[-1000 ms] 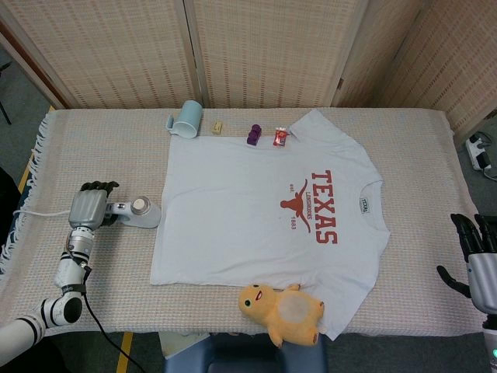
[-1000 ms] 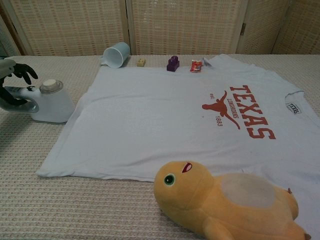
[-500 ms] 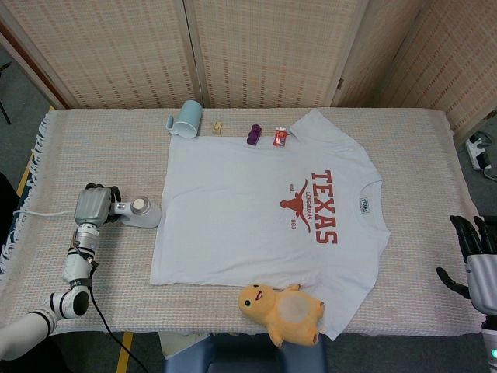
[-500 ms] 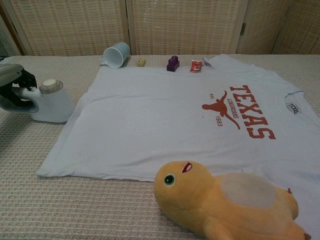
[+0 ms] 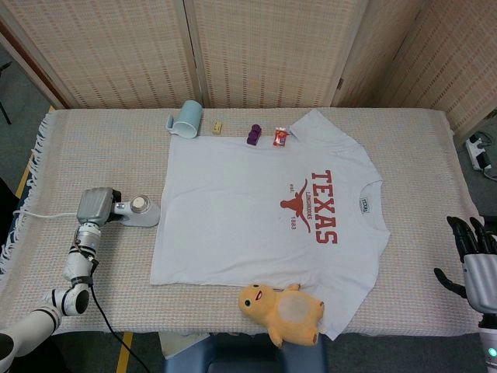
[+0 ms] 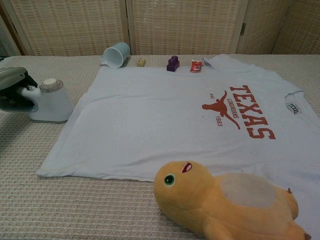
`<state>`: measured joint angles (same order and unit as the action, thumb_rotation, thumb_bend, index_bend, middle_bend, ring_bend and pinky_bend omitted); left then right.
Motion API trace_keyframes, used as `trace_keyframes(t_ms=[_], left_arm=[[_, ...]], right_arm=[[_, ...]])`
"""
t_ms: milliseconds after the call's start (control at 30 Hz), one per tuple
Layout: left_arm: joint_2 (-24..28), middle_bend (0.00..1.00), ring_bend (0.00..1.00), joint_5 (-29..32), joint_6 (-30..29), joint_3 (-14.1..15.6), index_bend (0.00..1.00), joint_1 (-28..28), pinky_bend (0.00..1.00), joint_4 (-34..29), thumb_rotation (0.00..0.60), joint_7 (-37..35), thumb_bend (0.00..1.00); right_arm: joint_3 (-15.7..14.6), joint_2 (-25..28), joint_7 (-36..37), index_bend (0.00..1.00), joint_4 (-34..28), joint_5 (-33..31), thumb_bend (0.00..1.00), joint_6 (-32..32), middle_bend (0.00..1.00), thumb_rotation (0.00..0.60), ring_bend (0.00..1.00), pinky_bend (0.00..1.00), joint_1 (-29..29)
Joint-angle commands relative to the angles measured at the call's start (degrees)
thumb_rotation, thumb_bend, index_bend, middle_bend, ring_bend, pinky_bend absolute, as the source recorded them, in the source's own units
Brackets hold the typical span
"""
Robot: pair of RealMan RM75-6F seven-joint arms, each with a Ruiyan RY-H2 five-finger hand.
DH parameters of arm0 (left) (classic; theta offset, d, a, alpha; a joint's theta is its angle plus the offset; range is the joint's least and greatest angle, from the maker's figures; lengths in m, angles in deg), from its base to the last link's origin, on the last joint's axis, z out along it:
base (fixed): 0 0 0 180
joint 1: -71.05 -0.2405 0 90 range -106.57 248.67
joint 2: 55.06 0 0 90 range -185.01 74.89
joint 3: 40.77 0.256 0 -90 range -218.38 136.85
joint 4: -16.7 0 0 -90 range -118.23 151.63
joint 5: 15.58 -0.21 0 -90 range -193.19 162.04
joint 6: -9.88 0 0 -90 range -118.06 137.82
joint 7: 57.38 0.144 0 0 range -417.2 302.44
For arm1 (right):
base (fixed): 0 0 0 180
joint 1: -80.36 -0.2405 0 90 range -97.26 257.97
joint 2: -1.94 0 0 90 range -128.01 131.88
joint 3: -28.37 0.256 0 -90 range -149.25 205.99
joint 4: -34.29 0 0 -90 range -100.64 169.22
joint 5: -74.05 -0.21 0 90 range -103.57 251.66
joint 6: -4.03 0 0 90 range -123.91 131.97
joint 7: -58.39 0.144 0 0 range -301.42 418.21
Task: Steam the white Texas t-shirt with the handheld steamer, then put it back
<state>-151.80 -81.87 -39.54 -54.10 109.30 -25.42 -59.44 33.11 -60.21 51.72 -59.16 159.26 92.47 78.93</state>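
One hand, the left hand [image 5: 95, 205], wraps the handle of the handheld steamer [image 5: 138, 211] at the table's [image 5: 93, 148] nine o'clock edge.
Its long axis runs nine to three o'clock, its head toward the white Texas t-shirt [image 5: 256, 225], just short of the hem. That shirt lies flat at centre, collar at three o'clock, hem at nine. At four o'clock off the table edge, the right hand [image 5: 475, 260] hangs with fingers apart, holding nothing. A plush toy [image 5: 281, 309] overlaps the shirt at six o'clock.

One t-shirt [image 5: 264, 221], one steamer [image 5: 140, 211], one mug [image 5: 186, 118], one plush toy [image 5: 283, 311]
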Motion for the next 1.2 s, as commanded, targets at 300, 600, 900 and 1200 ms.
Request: trace_keyframes(t_ms=[300,600,900,1200], left_arm=[[3.6,1.00,0.88,-3.9,-6.4,-2.0,0.99,-2.2,0.79,-0.7,0.600,-15.5,0.42],[10.9,1.00,0.88,-8.6,-13.9,-1.6,0.98,-4.0,0.79,-17.0,0.600,-16.5,0.42],[14.1,1.00,0.88,-11.1,-13.4,-0.2,0.98,-2.0,0.79,-33.0,0.600,-7.3,0.42],[8.5,1.00,0.88,-9.5,-9.5,-1.1,0.98,3.2,0.79,-33.2,0.600,-0.2,0.42]], right_arm=[[-3.4,2.3,2.0,0.00,-3.8,4.6,0.27,-11.5,0.10,0.600,0.02,0.17,-5.9],[-5.8,1.5,10.6,0.00,-4.5,8.3,0.92,-26.2,0.09,0.600,0.00,0.17,-15.1],[-7.9,-5.4,14.1,0.00,2.2,11.1,1.00,-34.4,0.07,0.579,0.00,0.03,-21.4],[-9.7,-9.7,13.6,0.00,8.1,11.3,1.00,-35.7,0.07,0.529,0.00,0.00,-22.9]])
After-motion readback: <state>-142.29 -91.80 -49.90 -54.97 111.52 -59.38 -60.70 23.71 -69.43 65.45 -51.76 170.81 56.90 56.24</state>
